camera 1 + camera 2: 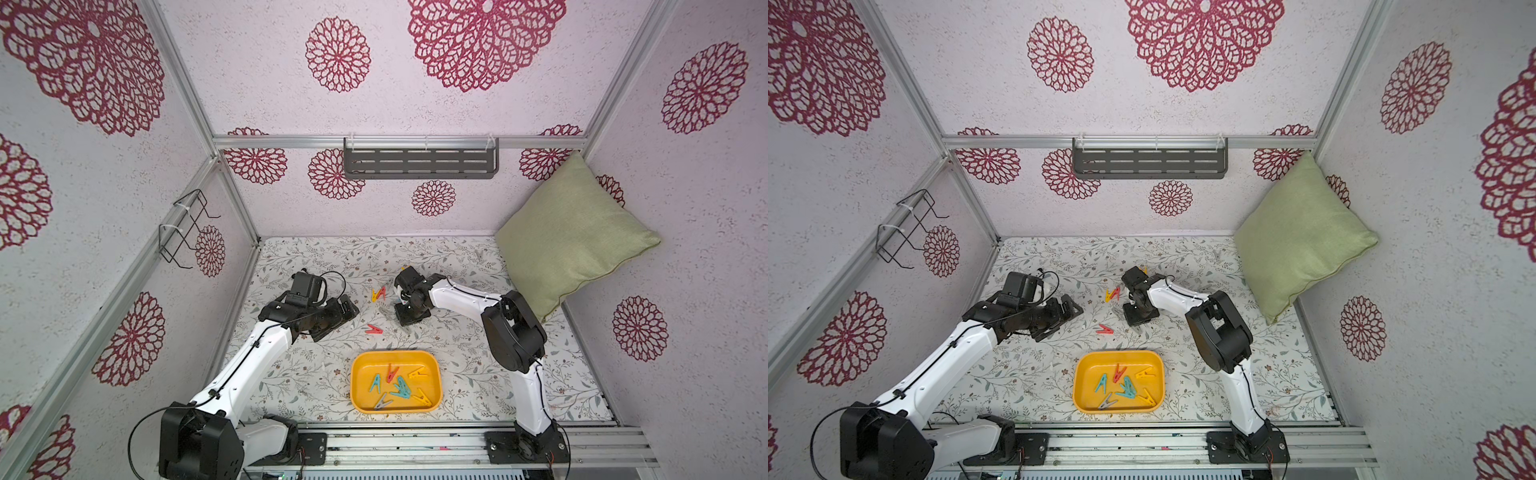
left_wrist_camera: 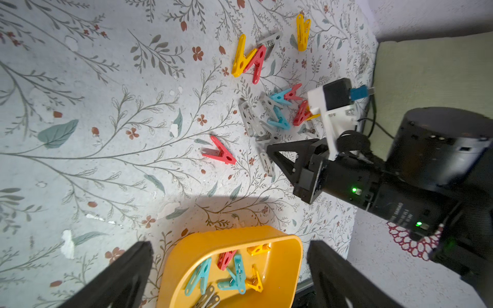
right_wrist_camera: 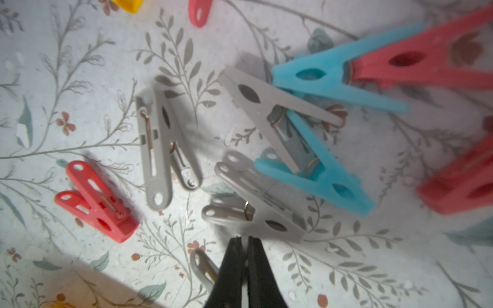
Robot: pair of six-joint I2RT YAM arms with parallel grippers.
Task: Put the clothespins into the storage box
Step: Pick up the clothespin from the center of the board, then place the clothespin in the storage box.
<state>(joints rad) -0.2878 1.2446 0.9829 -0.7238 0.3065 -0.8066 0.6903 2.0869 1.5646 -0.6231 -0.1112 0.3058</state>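
Pinched shut, right gripper just beside smooth grey A-shaped plastic clothespin, beyond rounded yellow storage box; left gripper spread wide, empty.

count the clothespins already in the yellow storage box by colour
In the storage box, by colour:
teal clothespins: 3 (two of them seem to lie crossed)
yellow clothespins: 2
red clothespin: 1
grey clothespin: 1
total: 7
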